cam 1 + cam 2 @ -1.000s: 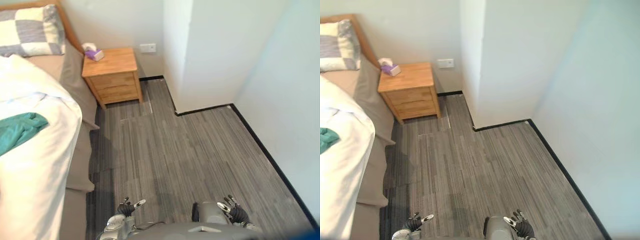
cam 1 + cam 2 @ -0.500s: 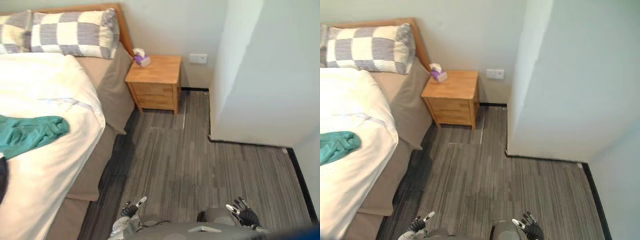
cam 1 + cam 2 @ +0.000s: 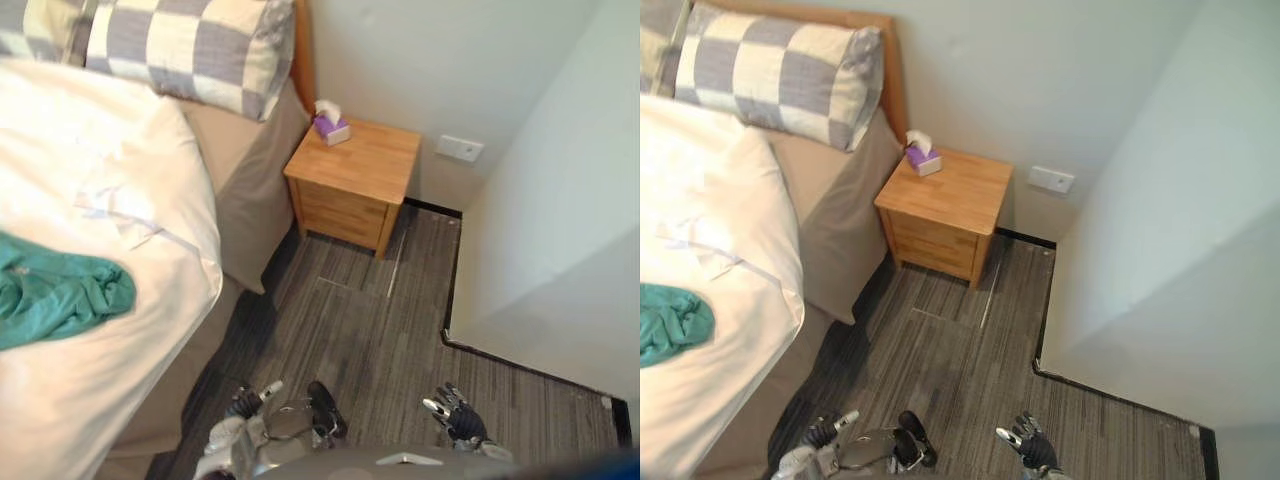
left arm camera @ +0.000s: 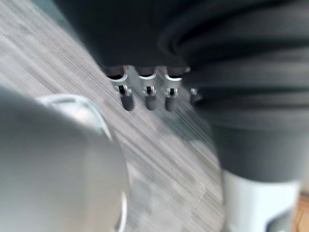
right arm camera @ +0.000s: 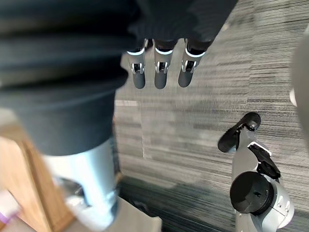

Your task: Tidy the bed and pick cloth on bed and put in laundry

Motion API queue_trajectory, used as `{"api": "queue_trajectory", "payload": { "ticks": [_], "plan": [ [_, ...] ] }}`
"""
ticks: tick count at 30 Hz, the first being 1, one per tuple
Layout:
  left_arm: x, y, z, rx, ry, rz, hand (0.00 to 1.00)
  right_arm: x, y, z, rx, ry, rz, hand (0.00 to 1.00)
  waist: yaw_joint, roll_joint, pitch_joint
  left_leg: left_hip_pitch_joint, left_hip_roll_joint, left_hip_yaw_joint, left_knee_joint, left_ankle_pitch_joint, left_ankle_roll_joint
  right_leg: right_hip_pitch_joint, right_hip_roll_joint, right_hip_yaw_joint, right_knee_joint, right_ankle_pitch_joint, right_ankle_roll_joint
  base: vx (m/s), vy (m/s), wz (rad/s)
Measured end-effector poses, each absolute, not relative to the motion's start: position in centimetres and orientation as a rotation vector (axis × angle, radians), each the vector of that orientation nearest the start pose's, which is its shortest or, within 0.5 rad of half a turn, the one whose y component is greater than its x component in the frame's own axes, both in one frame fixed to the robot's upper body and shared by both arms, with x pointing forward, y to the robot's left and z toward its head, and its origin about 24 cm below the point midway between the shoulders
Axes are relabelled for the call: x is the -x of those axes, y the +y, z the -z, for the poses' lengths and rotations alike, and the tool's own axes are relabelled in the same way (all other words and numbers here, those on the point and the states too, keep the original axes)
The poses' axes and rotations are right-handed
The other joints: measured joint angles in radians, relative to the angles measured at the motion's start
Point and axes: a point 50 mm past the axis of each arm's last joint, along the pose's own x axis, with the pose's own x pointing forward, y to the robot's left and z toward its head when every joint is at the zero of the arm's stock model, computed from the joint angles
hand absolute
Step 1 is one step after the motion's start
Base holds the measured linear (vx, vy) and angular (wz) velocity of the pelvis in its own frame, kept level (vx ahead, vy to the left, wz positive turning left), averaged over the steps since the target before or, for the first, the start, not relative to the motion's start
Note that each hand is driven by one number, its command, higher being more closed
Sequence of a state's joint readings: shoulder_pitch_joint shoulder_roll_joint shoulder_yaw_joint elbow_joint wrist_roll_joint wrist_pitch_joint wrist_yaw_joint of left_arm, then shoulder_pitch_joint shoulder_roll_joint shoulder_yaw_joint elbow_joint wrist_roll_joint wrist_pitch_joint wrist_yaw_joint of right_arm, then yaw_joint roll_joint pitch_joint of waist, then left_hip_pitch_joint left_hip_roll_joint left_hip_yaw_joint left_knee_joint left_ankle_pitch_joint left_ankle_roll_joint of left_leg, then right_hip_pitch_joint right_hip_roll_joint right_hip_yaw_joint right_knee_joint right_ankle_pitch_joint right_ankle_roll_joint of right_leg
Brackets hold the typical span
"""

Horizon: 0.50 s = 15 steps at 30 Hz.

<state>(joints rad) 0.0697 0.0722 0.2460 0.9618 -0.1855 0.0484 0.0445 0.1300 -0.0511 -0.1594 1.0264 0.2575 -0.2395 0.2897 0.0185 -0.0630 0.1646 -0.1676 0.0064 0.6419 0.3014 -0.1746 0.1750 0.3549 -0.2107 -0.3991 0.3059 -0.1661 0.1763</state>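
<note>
A teal cloth (image 3: 55, 298) lies crumpled on the white duvet (image 3: 90, 200) of the bed, at the left; it also shows at the left edge in the right eye view as the teal cloth (image 3: 670, 322). My left hand (image 3: 247, 403) hangs low over the floor beside the bed, fingers relaxed and holding nothing. My right hand (image 3: 455, 417) hangs over the floor further right, also open and empty. In the wrist views the left hand's fingers (image 4: 147, 96) and the right hand's fingers (image 5: 160, 72) point at a slant down towards the grey floor.
A checked pillow (image 3: 180, 50) lies at the head of the bed against a wooden headboard. A wooden nightstand (image 3: 355, 185) with a small purple tissue box (image 3: 330, 124) stands between the bed and a white wall corner (image 3: 540, 260). Grey striped flooring (image 3: 370, 340) lies beneath me.
The camera has swung left and nearer the bed: bed, pillow and nightstand now sit closer and more central. Both hands stay low and open.
</note>
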Motion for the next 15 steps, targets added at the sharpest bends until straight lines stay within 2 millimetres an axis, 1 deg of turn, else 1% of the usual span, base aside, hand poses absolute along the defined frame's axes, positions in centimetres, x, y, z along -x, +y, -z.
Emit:
{"api": "queue_trajectory", "payload": {
  "ticks": [1, 2, 3, 4, 5, 6, 7, 8, 9, 10, 11, 12, 13, 14, 15],
  "plan": [
    [-10.7, 21.3, 15.3, 0.205, 1.048, -0.409, 0.00, -9.9, -18.7, 15.1, -0.341, 0.838, 0.105, 0.00, 0.000, -0.001, 0.000, 0.017, -0.015, -0.012, -0.012, -0.007, -0.002, -0.024, -0.021, 0.003, 0.084, 0.012, 0.011, 0.38, 0.109, 0.60],
    [-10.5, 21.4, 15.4, 0.195, 1.062, -0.402, 0.00, -9.8, -18.7, 15.2, -0.344, 0.851, 0.108, 0.00, 0.000, 0.001, 0.002, 0.058, -0.041, -0.050, -0.041, -0.021, -0.009, -0.098, -0.065, 0.022, 0.305, 0.059, -0.010, 0.37, 0.112, 0.51],
    [-10.4, 21.4, 15.5, 0.194, 1.070, -0.401, 0.00, -9.8, -18.7, 15.3, -0.344, 0.853, 0.110, 0.00, -0.001, 0.002, 0.003, 0.084, -0.051, -0.064, -0.057, -0.026, -0.013, -0.144, -0.084, 0.040, 0.423, 0.053, -0.021, 0.36, 0.078, 0.72],
    [-10.1, 21.2, 15.7, 0.186, 1.090, -0.391, 0.00, -9.8, -18.8, 15.2, -0.339, 0.854, 0.113, 0.00, -0.007, 0.012, 0.011, 0.144, -0.063, -0.108, -0.089, -0.035, -0.018, -0.223, -0.099, 0.071, 0.602, 0.014, -0.043, 0.35, 0.040, 0.78],
    [-9.6, 21.3, 15.8, 0.168, 1.106, -0.381, 0.00, -9.9, -19.2, 15.1, -0.331, 0.838, 0.114, 0.00, -0.017, 0.025, 0.015, 0.208, -0.063, -0.136, -0.123, -0.037, -0.029, -0.291, -0.103, 0.081, 0.694, -0.015, -0.070, 0.35, 0.021, 0.80],
    [-9.4, 21.3, 15.9, 0.160, 1.114, -0.376, 0.00, -10.1, -19.3, 15.0, -0.325, 0.832, 0.111, 0.00, -0.020, 0.033, 0.020, 0.239, -0.061, -0.148, -0.139, -0.035, -0.035, -0.321, -0.104, 0.082, 0.711, -0.037, -0.073, 0.31, -0.010, 0.81],
    [-9.1, 21.4, 15.9, 0.159, 1.120, -0.373, 0.00, -10.4, -19.3, 14.9, -0.316, 0.821, 0.102, 0.00, -0.028, 0.042, 0.022, 0.286, -0.054, -0.186, -0.164, -0.037, -0.046, -0.381, -0.098, 0.083, 0.699, -0.078, -0.085, 0.29, -0.065, 0.90],
    [-9.1, 21.3, 16.0, 0.177, 1.122, -0.379, 0.00, -10.8, -19.3, 14.7, -0.313, 0.803, 0.093, 0.00, -0.033, 0.044, 0.022, 0.309, -0.037, -0.231, -0.171, -0.043, -0.057, -0.445, -0.072, 0.087, 0.642, -0.107, -0.093, 0.29, -0.102, 1.04],
    [-9.1, 21.2, 16.1, 0.183, 1.122, -0.378, 0.00, -10.9, -19.3, 14.7, -0.312, 0.793, 0.090, 0.00, -0.035, 0.045, 0.022, 0.312, -0.025, -0.262, -0.172, -0.045, -0.063, -0.475, -0.058, 0.087, 0.597, -0.117, -0.091, 0.30, -0.175, 1.26],
    [-9.3, 21.0, 16.0, 0.186, 1.114, -0.371, 0.00, -11.1, -19.3, 14.5, -0.310, 0.778, 0.082, 0.00, -0.041, 0.047, 0.023, 0.313, -0.005, -0.321, -0.173, -0.047, -0.078, -0.524, -0.024, 0.092, 0.496, -0.123, -0.094, 0.32, -0.236, 1.36],
    [-9.4, 20.9, 16.0, 0.181, 1.109, -0.360, 0.00, -11.3, -19.2, 14.5, -0.308, 0.773, 0.077, 0.00, -0.049, 0.047, 0.024, 0.314, 0.011, -0.375, -0.178, -0.045, -0.092, -0.553, 0.013, 0.122, 0.385, -0.119, -0.091, 0.40, -0.330, 2.01],
    [-9.6, 20.7, 16.0, 0.180, 1.099, -0.350, 0.00, -11.5, -19.1, 14.4, -0.313, 0.767, 0.074, 0.00, -0.063, 0.046, 0.025, 0.316, 0.028, -0.468, -0.182, -0.050, -0.116, -0.565, 0.064, 0.201, 0.195, -0.079, -0.087, 0.35, -0.318, 1.78],
    [-9.8, 20.6, 16.0, 0.180, 1.090, -0.345, 0.00, -11.4, -19.1, 14.4, -0.316, 0.767, 0.075, 0.00, -0.061, 0.045, 0.025, 0.322, 0.031, -0.501, -0.183, -0.054, -0.126, -0.574, 0.080, 0.245, 0.132, -0.055, -0.090, 0.54, -0.557, 2.22],
    [-10.0, 20.1, 15.9, 0.185, 1.073, -0.336, 0.00, -11.5, -18.7, 14.4, -0.316, 0.763, 0.056, 0.00, -0.062, 0.034, 0.027, 0.322, 0.026, -0.602, -0.169, -0.085, -0.163, -0.560, 0.112, 0.399, -0.022, 0.069, -0.090, 0.48, -0.515, 1.80],
    [-10.2, 19.3, 16.0, 0.202, 1.063, -0.325, 0.00, -11.8, -19.2, 14.1, -0.311, 0.743, 0.066, 0.00, -0.055, 0.057, 0.030, 0.322, 0.047, -0.653, -0.154, -0.102, -0.188, -0.534, 0.135, 0.375, -0.007, 0.065, -0.110, 0.56, -0.569, 1.67]
  ]
}}
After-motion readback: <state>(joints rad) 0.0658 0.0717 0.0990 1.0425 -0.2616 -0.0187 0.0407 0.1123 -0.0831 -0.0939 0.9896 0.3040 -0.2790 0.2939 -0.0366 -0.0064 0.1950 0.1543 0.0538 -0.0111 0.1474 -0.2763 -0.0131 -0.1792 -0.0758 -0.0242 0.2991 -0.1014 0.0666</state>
